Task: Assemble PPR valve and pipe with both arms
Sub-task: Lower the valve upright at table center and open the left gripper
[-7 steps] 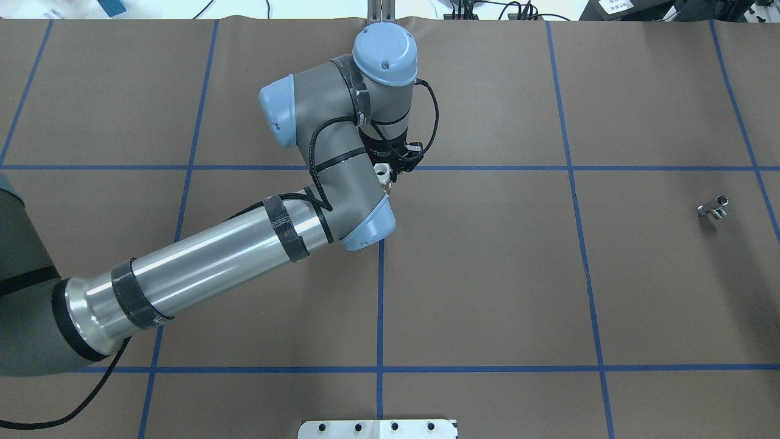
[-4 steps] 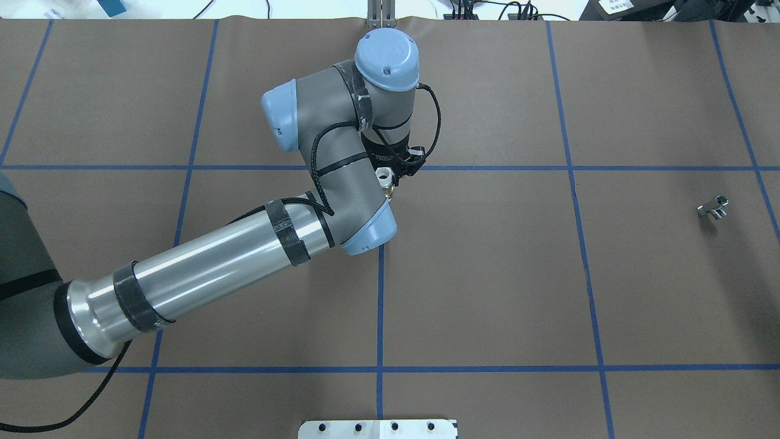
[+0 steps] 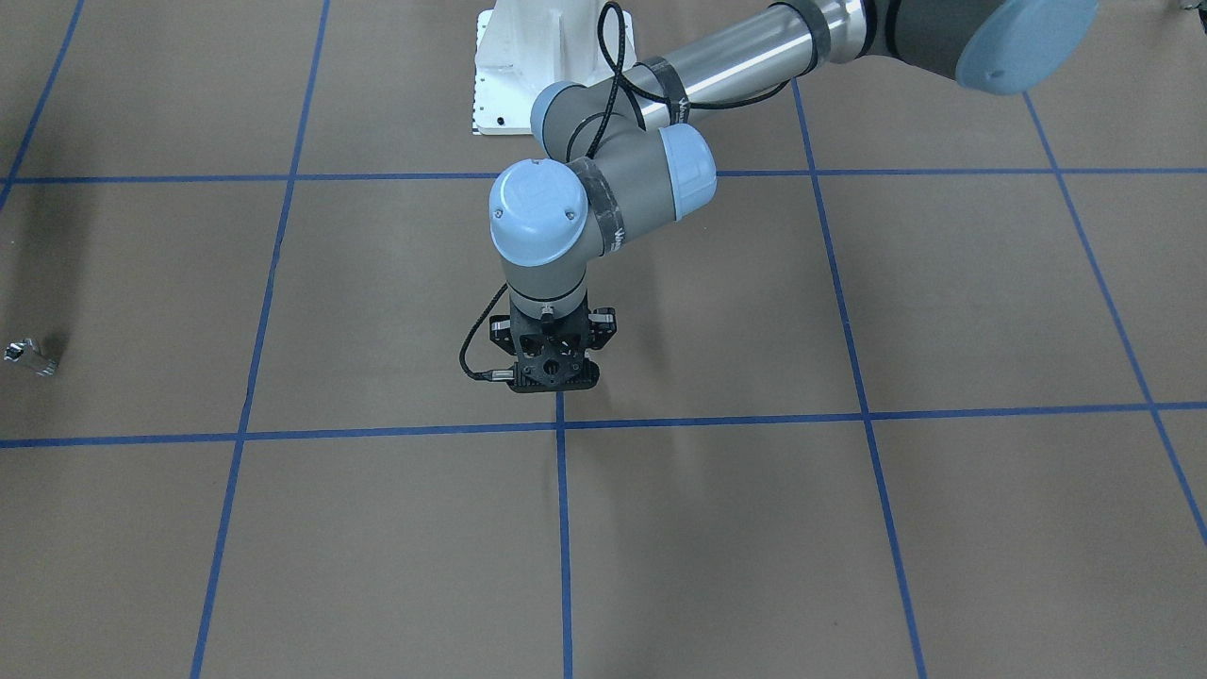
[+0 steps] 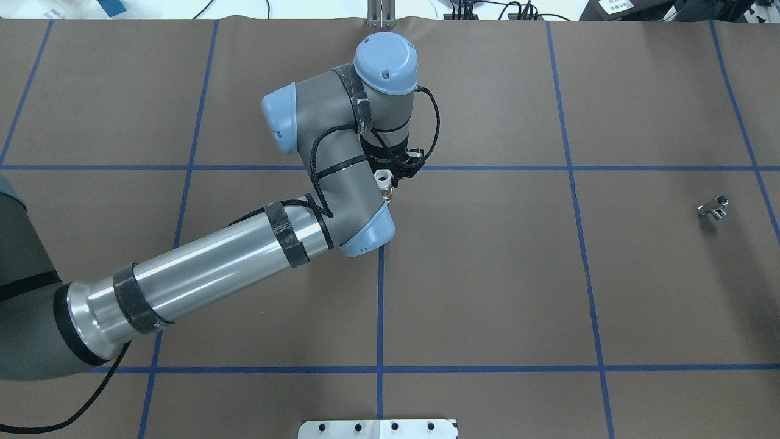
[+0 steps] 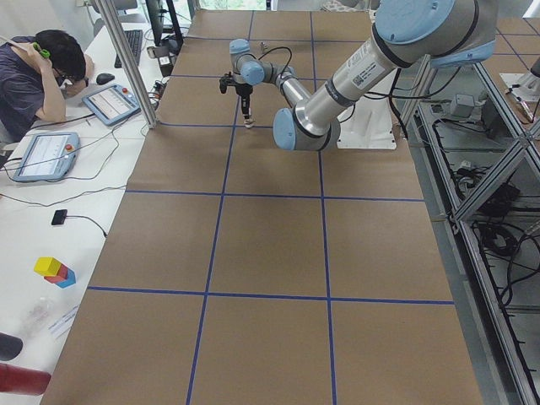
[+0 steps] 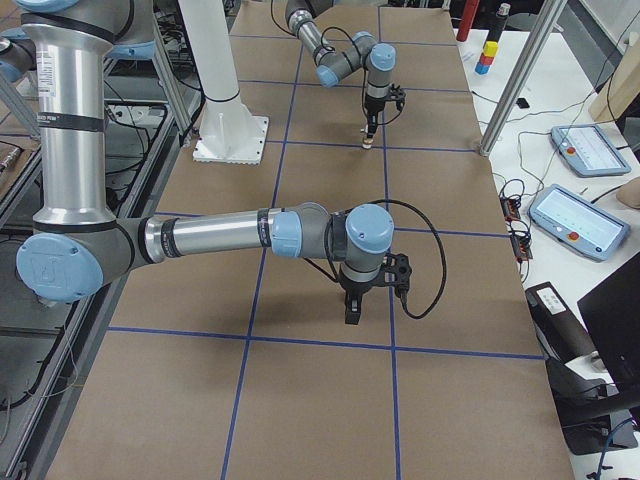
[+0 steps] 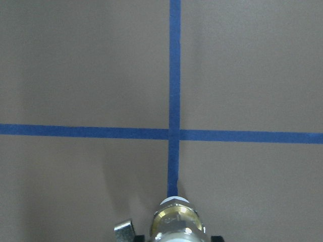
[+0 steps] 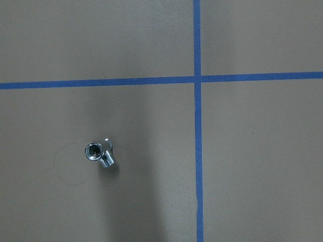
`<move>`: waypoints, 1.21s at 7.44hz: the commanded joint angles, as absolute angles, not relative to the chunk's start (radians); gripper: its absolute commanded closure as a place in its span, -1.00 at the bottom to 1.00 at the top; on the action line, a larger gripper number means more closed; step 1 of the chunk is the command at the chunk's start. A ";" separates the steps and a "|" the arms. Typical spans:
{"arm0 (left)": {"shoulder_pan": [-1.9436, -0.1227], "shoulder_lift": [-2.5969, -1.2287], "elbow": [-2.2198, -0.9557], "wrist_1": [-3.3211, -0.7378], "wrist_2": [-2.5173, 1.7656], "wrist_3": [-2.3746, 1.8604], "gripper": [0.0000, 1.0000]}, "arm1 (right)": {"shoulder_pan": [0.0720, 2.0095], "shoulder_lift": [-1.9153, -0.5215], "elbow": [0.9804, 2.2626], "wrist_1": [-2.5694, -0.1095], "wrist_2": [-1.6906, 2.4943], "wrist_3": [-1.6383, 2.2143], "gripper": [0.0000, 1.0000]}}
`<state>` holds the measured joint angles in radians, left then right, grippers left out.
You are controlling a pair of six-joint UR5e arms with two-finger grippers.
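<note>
My left gripper (image 6: 367, 132) is clamped on the PPR valve (image 7: 174, 221), which points down from my fingertips over a blue tape line, near a crossing of the blue tape lines (image 7: 174, 133) in the middle of the brown table cover (image 4: 487, 274). My left wrist camera cuts the valve off. Only the brass body, one white collar end and the tip of the grey lever (image 7: 124, 229) show at the bottom edge, and my fingers are all but out of frame. From overhead my own wrist hides most of the gripper, and the valve peeks out beside it. Whether the valve touches the cover I cannot tell.

The pipe (image 4: 713, 207) lies alone on the cover far to my right, well apart from the valve. Its dark bore shows in my right wrist view. My right gripper (image 6: 351, 310) hangs above the cover and shows only from the side; whether it is open or closed I cannot tell.
</note>
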<state>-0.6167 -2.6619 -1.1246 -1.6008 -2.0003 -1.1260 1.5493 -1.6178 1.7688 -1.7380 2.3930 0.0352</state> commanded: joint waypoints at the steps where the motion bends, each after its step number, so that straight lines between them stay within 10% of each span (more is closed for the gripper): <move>1: -0.617 -2.657 -1.126 -1.624 -2.000 -1.126 0.41 | 1.549 -1.618 1.770 -1.738 2.393 0.035 -0.99; 2: -0.617 -2.655 -1.126 -1.631 -2.000 -1.126 -0.37 | 1.549 -1.618 1.769 -1.738 2.393 0.035 -0.99; 4: -0.617 -2.652 -1.131 -1.629 -2.000 -1.131 -0.99 | 1.549 -1.620 1.769 -1.738 2.393 0.035 -0.99; 9: -0.662 -2.639 -1.215 -1.609 -2.005 -1.127 -0.99 | 1.549 -1.626 1.772 -1.738 2.395 0.031 -0.99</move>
